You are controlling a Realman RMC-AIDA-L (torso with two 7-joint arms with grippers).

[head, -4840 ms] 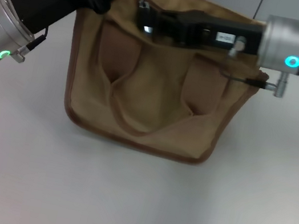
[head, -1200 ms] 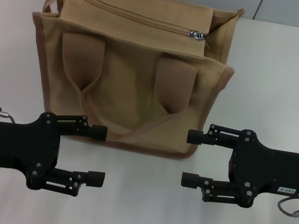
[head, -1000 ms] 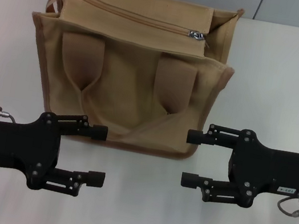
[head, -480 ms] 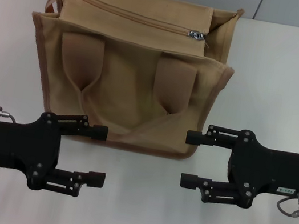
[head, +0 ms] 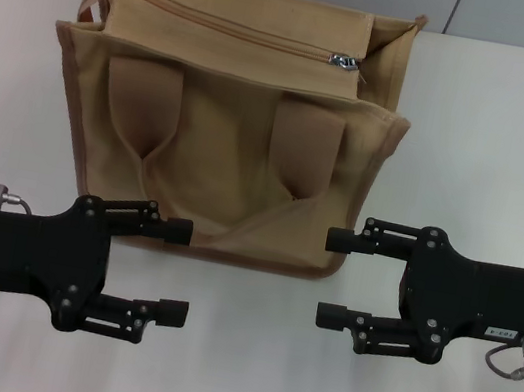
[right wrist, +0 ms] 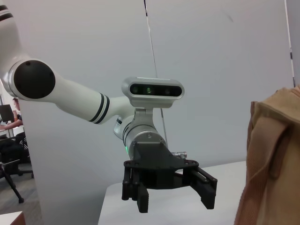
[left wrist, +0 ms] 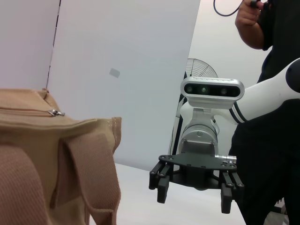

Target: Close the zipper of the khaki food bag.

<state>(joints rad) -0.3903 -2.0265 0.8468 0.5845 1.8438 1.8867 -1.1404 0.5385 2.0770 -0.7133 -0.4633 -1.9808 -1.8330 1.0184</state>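
nearest, in front of the khaki food bag (head: 221,138), the left gripper (head: 177,273) and right gripper (head: 329,277) hang over the table (head: 496,136), jaws spread apart, gripping nothing, pointing toward each other. behind them the bag stands upright. along its top, the zipper (head: 345,61) slider sits near the right end.

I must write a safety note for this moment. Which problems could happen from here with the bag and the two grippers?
1. The left gripper and right gripper, both open, sit close to the khaki food bag; a forward move could push it over.
2. The zipper slider may stop short of the end, so a small gap could remain.
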